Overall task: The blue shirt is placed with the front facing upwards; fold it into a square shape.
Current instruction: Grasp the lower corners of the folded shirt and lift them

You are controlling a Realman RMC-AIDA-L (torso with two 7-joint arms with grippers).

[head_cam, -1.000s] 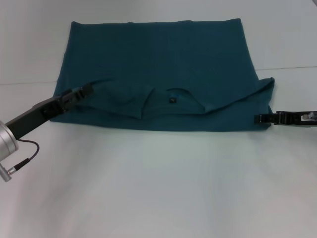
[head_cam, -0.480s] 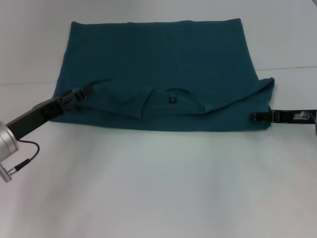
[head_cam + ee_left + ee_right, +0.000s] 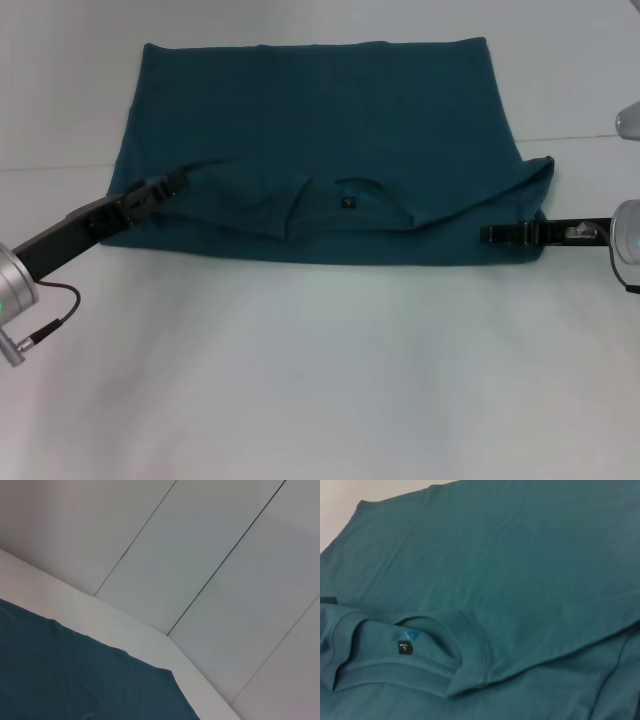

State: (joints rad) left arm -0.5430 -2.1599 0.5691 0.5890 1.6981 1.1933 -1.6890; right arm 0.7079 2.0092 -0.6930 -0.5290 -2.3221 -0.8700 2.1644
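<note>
Silver-cuffed left arm (image 3: 20, 275) trails a thin dark cable (image 3: 50, 308); both claws are slim and black.

White table (image 3: 320, 380), smooth and matte. Lying flat on it: the blue shirt (image 3: 320, 120), folded into a wide rectangle, plain front uppermost, collar (image 3: 350, 205) with small dark label near the front edge. Spread between the left gripper (image 3: 170, 186) and the right gripper (image 3: 495, 235), the left one raised clear of it.

collar label (image 3: 406, 647) on blue shirt (image 3: 520, 570) reads "l".
</note>
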